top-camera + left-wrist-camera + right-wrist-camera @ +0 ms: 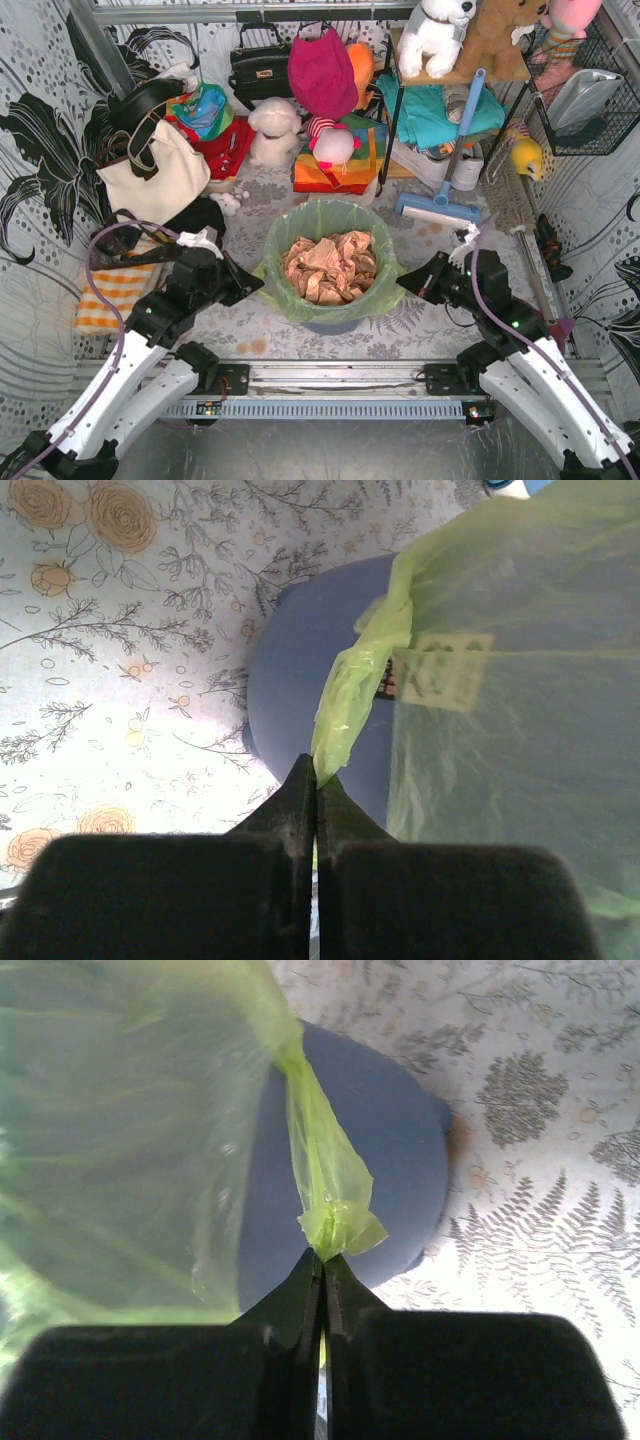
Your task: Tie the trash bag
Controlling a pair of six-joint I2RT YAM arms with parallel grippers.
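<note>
left gripper (317, 783) is clamped tight on a twisted green strip of the trash bag (500, 680), right gripper (322, 1260) same on the opposite side. bag lines the blue bin (295, 670) mid-table between the arms, brown paper (330, 265) inside.

Bright even light; trash bag (120, 1110) blurred close-up.
</note>
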